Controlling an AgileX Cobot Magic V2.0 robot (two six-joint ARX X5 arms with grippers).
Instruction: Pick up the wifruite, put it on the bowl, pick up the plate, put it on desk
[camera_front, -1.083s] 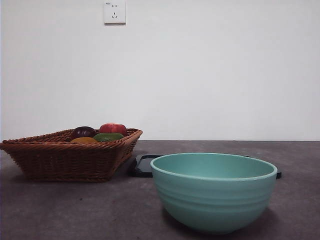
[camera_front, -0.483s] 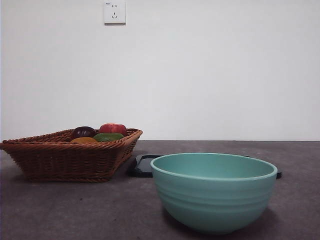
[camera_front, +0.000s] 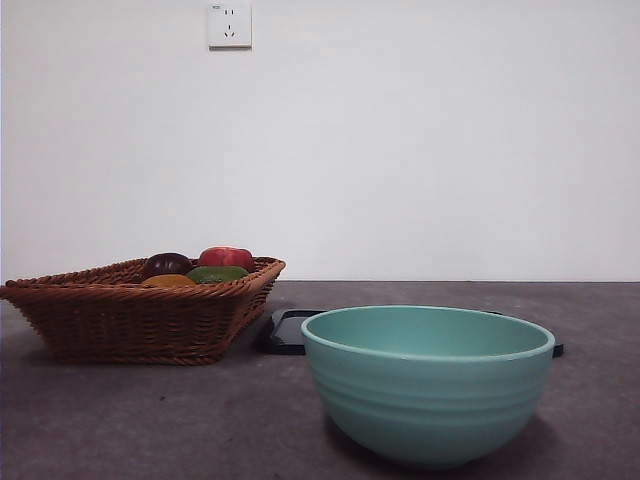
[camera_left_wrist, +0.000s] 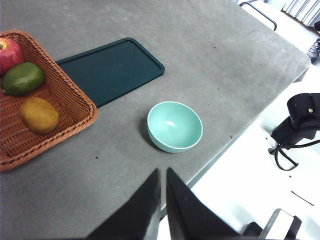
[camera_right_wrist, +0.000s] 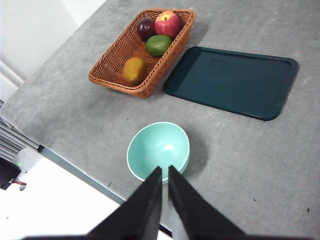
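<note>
Yellow-orange, the wifruite (camera_right_wrist: 134, 70) lay in the wicker basket (camera_right_wrist: 115, 59), well apart from the empty bowl (camera_right_wrist: 158, 150). Both the left gripper (camera_left_wrist: 162, 172) and the right gripper (camera_right_wrist: 164, 170) hung high, jaws pressed together, holding nothing. Picking had not begun; next, one gripper would need to open over the basket.

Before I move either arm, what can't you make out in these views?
- Front view: the wifruite shows only a sliver above the basket rim.
- Front view: the bowl hides most of the black tray.
- Left wrist view: the apple is cut off by the picture's edge.
</note>
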